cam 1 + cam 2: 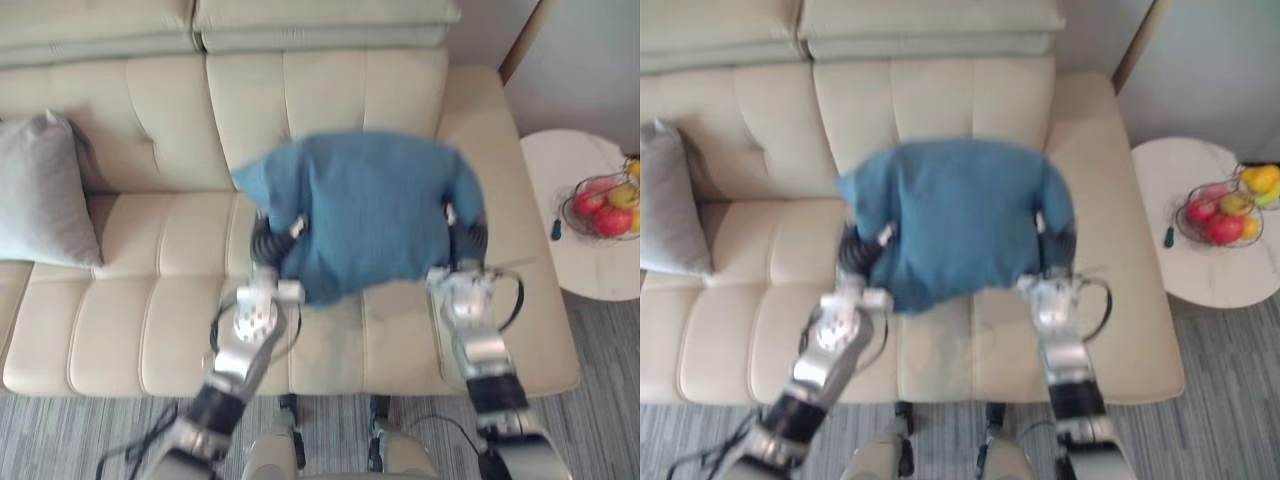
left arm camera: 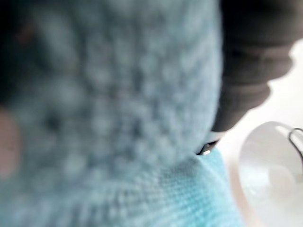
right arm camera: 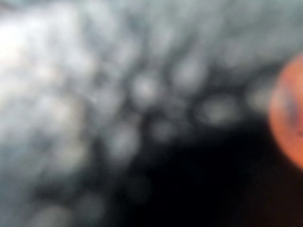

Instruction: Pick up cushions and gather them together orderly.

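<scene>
A blue cushion (image 1: 372,213) is held up over the middle of the beige sofa (image 1: 170,320), carried between both of my hands. My left hand (image 1: 266,243) presses against its lower left edge and my right hand (image 1: 466,240) against its right edge; the cushion covers most of each hand. Blue woven fabric (image 2: 109,142) lies right against the camera in the left wrist view, beside the hand's dark ribbed cover (image 2: 251,61). A grey cushion (image 1: 40,190) leans upright against the sofa back at the far left.
A round white side table (image 1: 575,200) stands right of the sofa, with a wire bowl of fruit (image 1: 603,207) and a small dark object (image 1: 556,229) on it. Grey striped carpet (image 1: 80,430) runs along the sofa's front.
</scene>
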Available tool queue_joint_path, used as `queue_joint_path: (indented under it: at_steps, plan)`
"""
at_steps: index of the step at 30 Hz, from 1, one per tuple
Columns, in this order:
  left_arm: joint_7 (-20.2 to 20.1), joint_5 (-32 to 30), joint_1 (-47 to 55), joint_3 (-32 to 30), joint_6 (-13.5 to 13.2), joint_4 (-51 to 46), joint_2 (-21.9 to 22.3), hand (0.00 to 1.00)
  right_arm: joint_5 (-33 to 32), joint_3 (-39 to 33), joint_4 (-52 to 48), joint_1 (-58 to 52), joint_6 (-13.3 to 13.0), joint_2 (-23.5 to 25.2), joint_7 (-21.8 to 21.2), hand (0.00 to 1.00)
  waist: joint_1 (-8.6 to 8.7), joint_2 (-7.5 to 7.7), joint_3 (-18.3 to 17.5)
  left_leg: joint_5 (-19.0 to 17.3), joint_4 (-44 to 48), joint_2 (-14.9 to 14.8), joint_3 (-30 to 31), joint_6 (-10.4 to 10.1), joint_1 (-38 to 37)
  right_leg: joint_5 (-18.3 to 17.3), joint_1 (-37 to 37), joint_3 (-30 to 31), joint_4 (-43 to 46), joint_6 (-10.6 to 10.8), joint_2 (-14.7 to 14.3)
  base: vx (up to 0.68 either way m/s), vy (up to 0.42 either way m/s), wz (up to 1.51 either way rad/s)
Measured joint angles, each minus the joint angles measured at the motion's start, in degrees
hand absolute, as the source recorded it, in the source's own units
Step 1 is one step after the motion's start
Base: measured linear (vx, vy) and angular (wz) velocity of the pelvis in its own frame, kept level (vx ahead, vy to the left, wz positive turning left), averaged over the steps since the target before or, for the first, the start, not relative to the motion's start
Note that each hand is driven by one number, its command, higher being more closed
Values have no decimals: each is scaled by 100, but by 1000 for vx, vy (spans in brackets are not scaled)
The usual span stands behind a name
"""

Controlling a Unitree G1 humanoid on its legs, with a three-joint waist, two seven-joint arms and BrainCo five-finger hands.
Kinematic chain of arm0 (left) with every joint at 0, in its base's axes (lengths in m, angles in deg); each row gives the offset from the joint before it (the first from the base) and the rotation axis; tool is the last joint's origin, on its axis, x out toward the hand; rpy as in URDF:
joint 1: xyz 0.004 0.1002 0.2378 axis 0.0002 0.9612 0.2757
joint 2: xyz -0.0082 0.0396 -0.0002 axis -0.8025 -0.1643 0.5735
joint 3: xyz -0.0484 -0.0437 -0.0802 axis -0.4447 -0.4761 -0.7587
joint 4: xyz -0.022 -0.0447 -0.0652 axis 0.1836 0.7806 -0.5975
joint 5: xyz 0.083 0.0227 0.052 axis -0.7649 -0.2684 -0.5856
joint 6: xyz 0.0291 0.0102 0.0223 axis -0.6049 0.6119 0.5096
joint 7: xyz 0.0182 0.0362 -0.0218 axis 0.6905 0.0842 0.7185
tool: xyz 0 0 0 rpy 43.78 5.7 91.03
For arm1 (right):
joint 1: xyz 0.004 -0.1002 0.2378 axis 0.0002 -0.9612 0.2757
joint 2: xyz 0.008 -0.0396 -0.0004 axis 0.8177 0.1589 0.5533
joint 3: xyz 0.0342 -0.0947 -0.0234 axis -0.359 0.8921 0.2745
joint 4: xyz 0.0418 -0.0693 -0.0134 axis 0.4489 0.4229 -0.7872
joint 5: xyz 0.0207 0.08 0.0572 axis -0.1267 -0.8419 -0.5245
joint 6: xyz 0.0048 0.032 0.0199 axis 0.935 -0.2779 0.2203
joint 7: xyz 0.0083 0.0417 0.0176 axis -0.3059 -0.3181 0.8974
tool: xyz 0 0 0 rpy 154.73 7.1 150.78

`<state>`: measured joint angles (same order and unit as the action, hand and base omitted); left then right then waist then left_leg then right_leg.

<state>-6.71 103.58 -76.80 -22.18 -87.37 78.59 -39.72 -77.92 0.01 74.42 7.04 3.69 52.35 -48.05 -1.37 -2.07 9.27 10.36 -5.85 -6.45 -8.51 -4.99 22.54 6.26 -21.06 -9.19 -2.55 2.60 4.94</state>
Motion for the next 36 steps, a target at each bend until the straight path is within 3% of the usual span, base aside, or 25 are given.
queue_joint_path:
  at_steps: [2,3,8,11,14,19,24,36]
  plan:
    - [167,-97,-821,-127,-13,463,-123,100,70,2,487,913,3,-154,149,100,21,-19,227,38,0,15,9,13,65,82,-13,-1,-96,4,5,-55,21,4]
    - [233,-133,-1327,-227,-75,748,-195,0,154,5,723,1467,2,-224,248,0,48,-44,277,79,1,24,47,13,225,149,-121,-30,-178,3,4,-43,21,9]
    - [588,-365,-3040,-676,-184,2009,-501,0,348,-167,2044,3290,-12,-275,686,0,113,-99,826,233,1,21,177,29,634,232,-456,-179,-221,-18,0,-13,19,9]
    - [632,-366,-3924,-721,-138,2838,-699,0,207,-282,2880,3976,-17,-313,687,0,151,-123,1101,362,1,31,348,28,970,273,-739,-269,-218,-43,8,-3,11,13]
    - [530,-386,-4111,-779,-25,3179,-717,0,-318,-590,3385,4099,-36,-224,510,0,163,-132,1393,390,2,40,412,36,1183,284,-927,-287,-225,-49,12,12,30,5]
    - [302,-505,-3542,-1289,171,3291,-142,0,-719,-589,3490,3656,61,101,249,0,138,-113,1710,521,0,98,404,-92,1369,299,-1102,-220,-241,-56,71,39,41,2]
    - [310,-721,-2078,-1485,165,2760,719,0,-693,-388,2552,2137,35,868,115,0,116,-112,1710,530,0,11,247,-105,1338,295,-1095,-124,-197,-56,47,70,30,-3]
    - [129,-752,-1008,-1308,138,2030,1192,0,-693,-617,1368,612,-67,1265,-9,0,-102,-99,1701,530,1,-124,-14,-107,1077,-152,-1175,-96,596,-87,1,35,14,0]
